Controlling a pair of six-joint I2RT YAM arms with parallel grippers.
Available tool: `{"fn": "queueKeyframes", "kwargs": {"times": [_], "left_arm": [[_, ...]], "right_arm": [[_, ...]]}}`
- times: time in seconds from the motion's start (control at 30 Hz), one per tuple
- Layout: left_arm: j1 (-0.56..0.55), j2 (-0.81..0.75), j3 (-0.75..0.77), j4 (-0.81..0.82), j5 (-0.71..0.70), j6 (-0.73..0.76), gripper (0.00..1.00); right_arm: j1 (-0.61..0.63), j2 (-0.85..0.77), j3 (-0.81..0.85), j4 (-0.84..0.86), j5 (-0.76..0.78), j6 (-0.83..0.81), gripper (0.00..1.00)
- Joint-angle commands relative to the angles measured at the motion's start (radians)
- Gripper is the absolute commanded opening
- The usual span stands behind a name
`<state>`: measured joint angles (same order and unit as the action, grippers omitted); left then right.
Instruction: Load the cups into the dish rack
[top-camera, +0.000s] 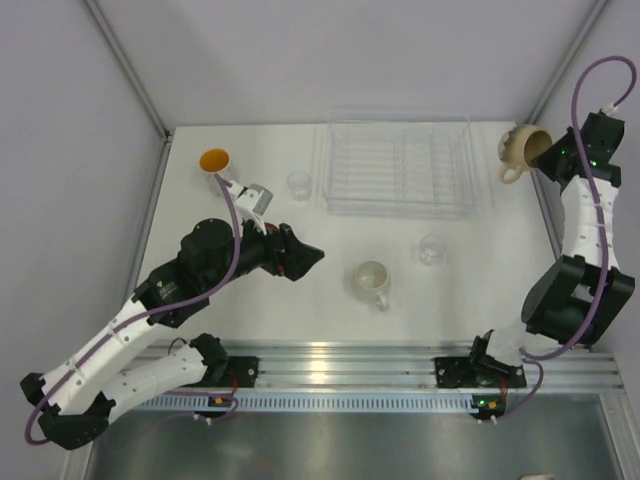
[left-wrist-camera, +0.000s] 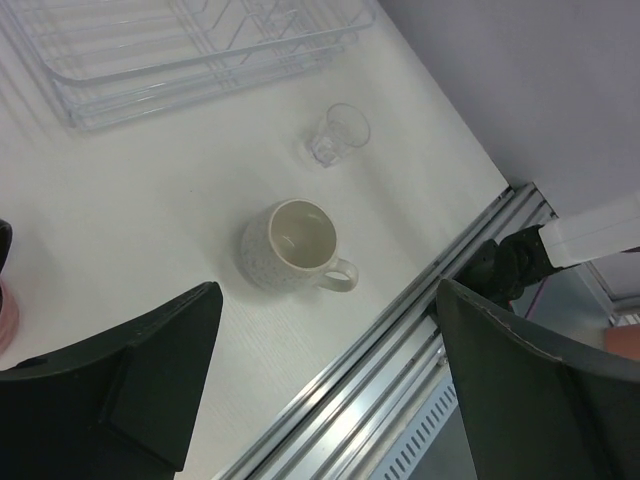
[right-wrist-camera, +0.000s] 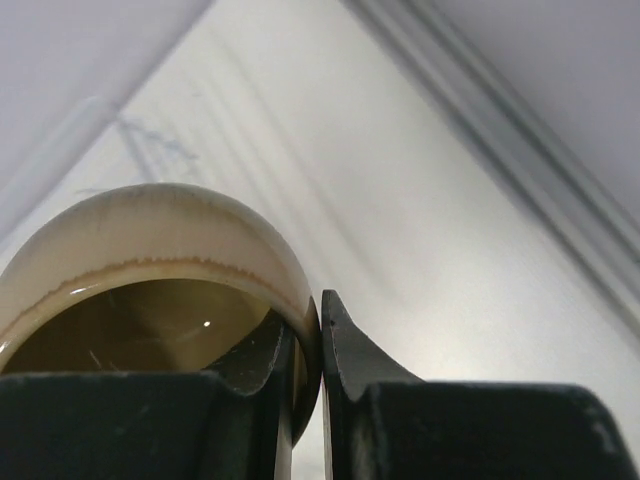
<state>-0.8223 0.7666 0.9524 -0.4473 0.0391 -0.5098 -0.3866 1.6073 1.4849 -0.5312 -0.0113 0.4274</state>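
The clear dish rack stands at the back of the table. My right gripper is shut on the tan mug, one finger inside the rim and one outside. It holds the mug tilted in the air just right of the rack. My left gripper is open and holds nothing, pointing at the white mug. A clear glass stands beyond it. Another glass and the orange-lined cup stand left of the rack.
An aluminium rail runs along the near edge of the table. Grey enclosure walls close in the left, back and right sides. A pink sliver shows at the left border of the left wrist view.
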Motion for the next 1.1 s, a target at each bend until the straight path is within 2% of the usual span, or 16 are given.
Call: {"fn": "queueKeyframes", "kwargs": {"times": [0.0, 0.07, 0.23, 0.37, 0.43, 0.6, 0.67, 0.73, 0.77, 0.97, 1.07], "left_arm": [[-0.003, -0.015, 0.068, 0.068, 0.083, 0.043, 0.93], [-0.003, -0.006, 0.097, 0.071, 0.113, 0.040, 0.93], [-0.003, 0.034, 0.128, 0.094, 0.151, 0.010, 0.89], [-0.003, 0.083, 0.141, 0.153, 0.205, -0.047, 0.89], [-0.003, 0.111, 0.134, 0.202, 0.246, -0.082, 0.90], [-0.003, 0.149, 0.091, 0.300, 0.265, -0.148, 0.89], [-0.003, 0.151, 0.050, 0.404, 0.306, -0.171, 0.89], [-0.003, 0.155, 0.029, 0.438, 0.324, -0.202, 0.88], [-0.003, 0.155, 0.025, 0.497, 0.326, -0.206, 0.88], [-0.003, 0.198, -0.007, 0.564, 0.346, -0.219, 0.87], [-0.005, 0.237, -0.038, 0.688, 0.392, -0.251, 0.87]], "right_arm": [[-0.006, -0.165, -0.098, 0.206, -0.319, 0.166, 0.00], [0.015, -0.236, -0.193, 0.320, -0.434, 0.256, 0.00], [0.109, -0.355, -0.339, 0.430, -0.499, 0.335, 0.00], [0.205, -0.487, -0.478, 0.522, -0.542, 0.453, 0.00], [0.297, -0.538, -0.573, 0.640, -0.547, 0.513, 0.00], [0.520, -0.684, -0.684, 0.761, -0.486, 0.614, 0.00], [0.548, -0.730, -0.754, 0.856, -0.493, 0.692, 0.00], [0.558, -0.756, -0.814, 0.927, -0.490, 0.749, 0.00], [0.565, -0.776, -0.827, 0.930, -0.480, 0.757, 0.00], [0.575, -0.828, -0.861, 1.025, -0.498, 0.827, 0.00], [0.581, -0.848, -0.876, 1.065, -0.487, 0.887, 0.00]]}}
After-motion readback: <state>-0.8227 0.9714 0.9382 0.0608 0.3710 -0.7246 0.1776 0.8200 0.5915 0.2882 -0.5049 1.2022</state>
